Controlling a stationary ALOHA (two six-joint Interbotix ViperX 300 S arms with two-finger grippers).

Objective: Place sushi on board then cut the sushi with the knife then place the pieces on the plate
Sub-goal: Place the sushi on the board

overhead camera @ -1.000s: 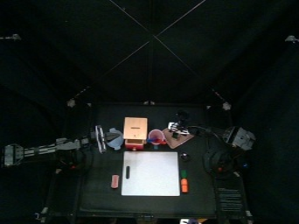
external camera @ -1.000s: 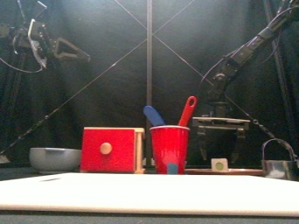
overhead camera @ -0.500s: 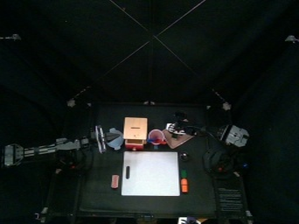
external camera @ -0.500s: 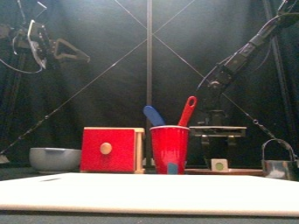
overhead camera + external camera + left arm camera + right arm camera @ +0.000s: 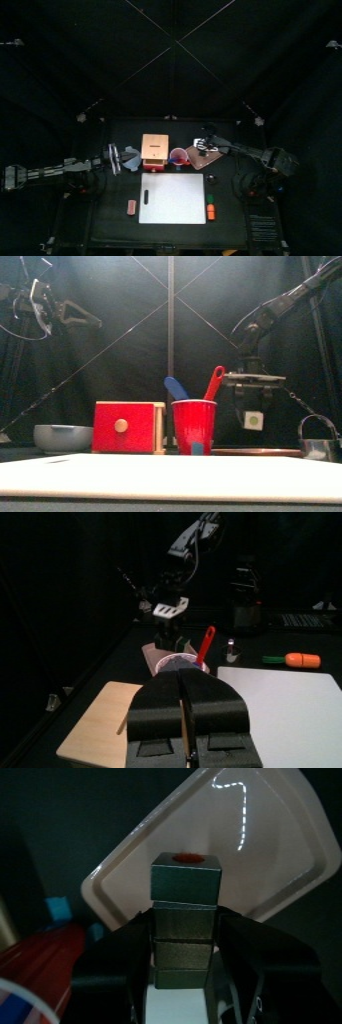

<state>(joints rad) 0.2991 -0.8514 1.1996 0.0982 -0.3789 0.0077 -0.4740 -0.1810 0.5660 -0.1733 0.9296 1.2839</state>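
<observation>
Right pincer (image 5: 254, 422) pinches the sushi (image 5: 186, 893), tray (image 5: 261, 838) below it; left pincer (image 5: 187, 684), pressed together, hangs with the box (image 5: 156, 148) just beside.

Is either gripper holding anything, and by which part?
The right gripper clamps the sushi roll across its sides, one end block protruding; the left gripper holds nothing.

White board (image 5: 174, 198), red cup (image 5: 194, 426) with a blue knife (image 5: 174, 387) and a red knife (image 5: 214, 382) — dark green sushi roll (image 5: 185, 898), pink tray (image 5: 261, 838)
</observation>
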